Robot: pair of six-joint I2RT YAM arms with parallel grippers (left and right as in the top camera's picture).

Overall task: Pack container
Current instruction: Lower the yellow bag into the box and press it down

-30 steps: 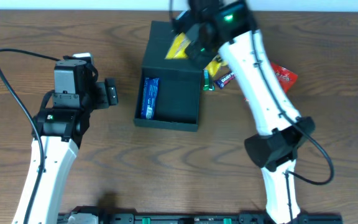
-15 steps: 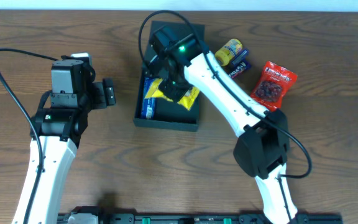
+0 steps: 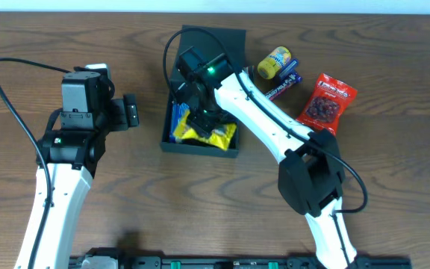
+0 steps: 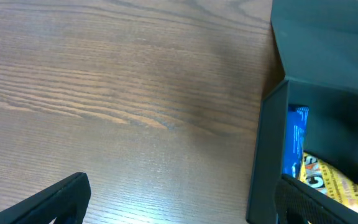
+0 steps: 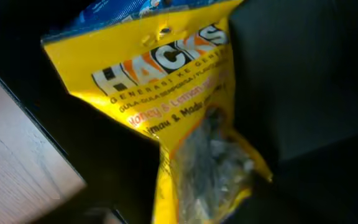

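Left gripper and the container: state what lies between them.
Only bare table lies between the left gripper and the container; the overhead and left wrist views both show it.

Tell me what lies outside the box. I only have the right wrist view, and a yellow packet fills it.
Observer: Three snacks lie on the table to the right of the container: a red packet, a dark bar and a small yellow can.
Operator: Report the left arm.
Observer: The left claw is open and empty, off to the left of the container and apart from it.
Operator: Say where the lid is.
Observer: The lid flap lies open on the far side of the container.
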